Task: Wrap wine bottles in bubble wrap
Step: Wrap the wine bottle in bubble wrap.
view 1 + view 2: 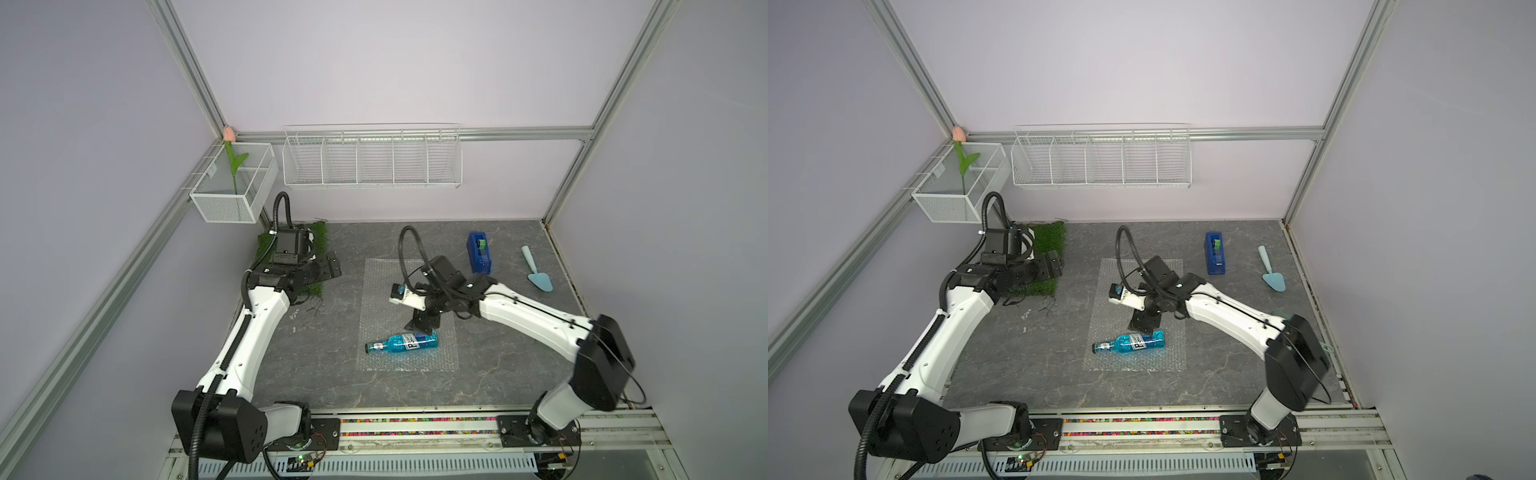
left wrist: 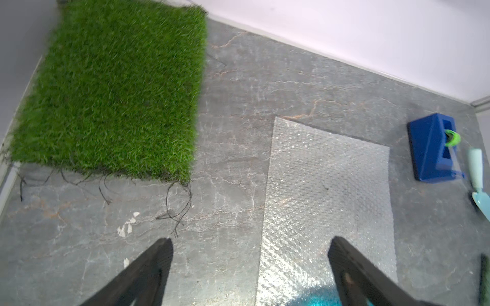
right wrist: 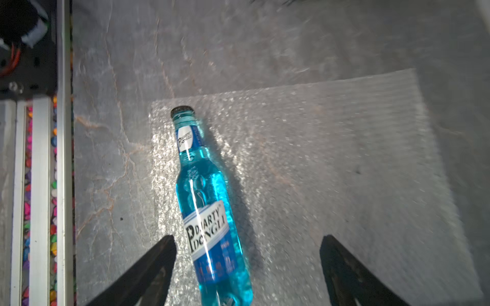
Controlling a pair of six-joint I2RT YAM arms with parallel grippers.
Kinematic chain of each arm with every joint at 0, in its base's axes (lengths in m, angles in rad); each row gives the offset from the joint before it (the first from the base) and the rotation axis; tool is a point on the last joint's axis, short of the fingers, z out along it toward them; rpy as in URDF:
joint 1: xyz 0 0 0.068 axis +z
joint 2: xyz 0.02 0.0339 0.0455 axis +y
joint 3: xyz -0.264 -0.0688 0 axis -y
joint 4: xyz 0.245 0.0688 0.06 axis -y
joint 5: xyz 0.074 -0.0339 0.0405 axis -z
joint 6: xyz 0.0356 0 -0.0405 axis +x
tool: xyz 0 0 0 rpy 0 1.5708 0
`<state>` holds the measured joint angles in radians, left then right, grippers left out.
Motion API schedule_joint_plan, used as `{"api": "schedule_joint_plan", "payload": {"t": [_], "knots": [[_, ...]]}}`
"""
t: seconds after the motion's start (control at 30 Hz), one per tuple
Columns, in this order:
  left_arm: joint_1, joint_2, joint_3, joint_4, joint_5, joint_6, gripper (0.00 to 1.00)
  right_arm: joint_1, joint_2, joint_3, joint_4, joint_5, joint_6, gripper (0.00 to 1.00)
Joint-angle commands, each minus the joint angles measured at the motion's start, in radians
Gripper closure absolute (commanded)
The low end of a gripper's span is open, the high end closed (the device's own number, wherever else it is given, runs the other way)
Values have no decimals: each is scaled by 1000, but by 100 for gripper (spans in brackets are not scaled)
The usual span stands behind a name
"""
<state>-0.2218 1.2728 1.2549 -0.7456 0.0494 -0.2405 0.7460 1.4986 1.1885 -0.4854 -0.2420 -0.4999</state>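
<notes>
At the far left, the grass mat (image 2: 114,87) lies in the back corner, clear of the work. The left claw (image 2: 249,243) hangs above its inner edge, spread wide and holding nothing; from its wrist view it faces the bubble wrap (image 1: 380,316).

That sheet lies flat in the middle of the table (image 1: 324,374), its long side running away from the robot. The bottle (image 1: 403,343) lies on its side across the near end of the sheet. Its cap sits close to the sheet's left edge and its base is well inside the right edge. Only a narrow strip of wrap shows in front of it.

The right claw (image 3: 248,238) hovers just above the bottle's base end, spread wide and not pinching it.

The next step looks like starting the roll. To do it well, each claw should probably take one near corner of the sheet, pinching low because thin film is hard to lift off a flat table. Both corners should then rise together over the glass. The bottle lies slightly askew and may roll, so it is worth squaring it first.

To the right, the tape dispenser (image 1: 480,253) and trowel (image 1: 536,270) sit well apart from the sheet.
</notes>
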Motion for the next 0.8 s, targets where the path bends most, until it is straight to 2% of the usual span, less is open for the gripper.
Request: {"api": "schedule_joint_plan", "payload": {"t": [0.0,0.1,0.17,0.3,0.4,0.53,0.67,0.77], "knots": [[-141,-58,3,-26,-29,236,3,-123,-171,-189,209,-79,182,12],[-296,-114,-104,76,-49,381,0,-243,-310,-302,273,-13,275,11],[-392,-162,-198,159,-9,486,1,-335,-383,-379,296,6,354,12],[-547,-195,-324,247,5,579,1,-507,-470,-454,305,7,491,12],[-700,-168,-386,260,-89,614,1,-609,-524,-507,318,-13,537,12],[-888,-109,-494,358,-276,668,1,-648,-542,-530,318,-28,545,12],[-924,-66,-570,496,-352,672,1,-651,-525,-529,320,-57,533,12],[-934,-36,-589,524,-365,708,1,-652,-518,-526,322,-71,518,12]]}}
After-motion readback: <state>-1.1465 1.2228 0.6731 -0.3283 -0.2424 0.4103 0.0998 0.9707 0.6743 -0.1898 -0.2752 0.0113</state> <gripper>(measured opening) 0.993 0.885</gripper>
